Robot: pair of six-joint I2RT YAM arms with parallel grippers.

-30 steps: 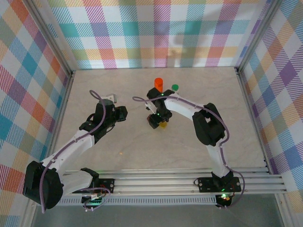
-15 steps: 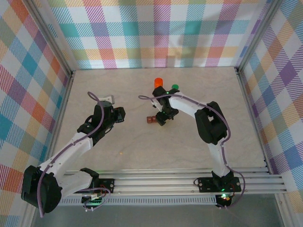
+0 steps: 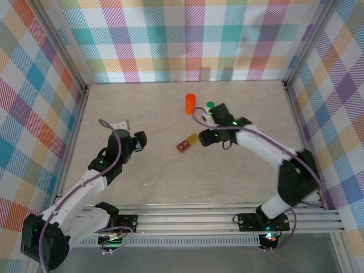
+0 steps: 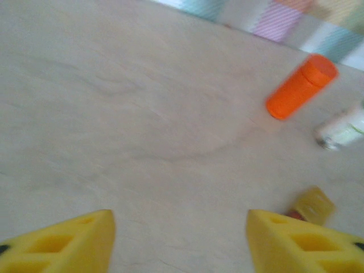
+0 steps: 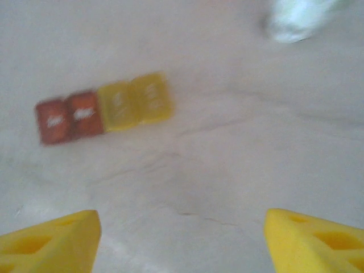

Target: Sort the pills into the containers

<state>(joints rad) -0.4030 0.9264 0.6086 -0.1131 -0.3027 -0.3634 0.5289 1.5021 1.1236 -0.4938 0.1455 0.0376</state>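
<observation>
Both arms are just hanging with jaws wide and nothing between the fingers: the left gripper [image 3: 140,141] is over toward the left edge of the table [image 3: 170,182], and the right gripper [image 3: 205,138] is just right of the red-and-yellow pill box [image 3: 187,143]. That box lies flat around mid-table, neither gripper touching it. The orange bottle [image 3: 190,104] sits nearer the far edge with a green lid [image 3: 210,105] just beside it.

In the right wrist view the pill box [image 5: 105,114] was blurred, its white lid marks unreadable. A pale object [image 5: 296,20] far right was cut by the top edge. In the left wrist view a white bottle [image 4: 341,129] ran off the right edge.
</observation>
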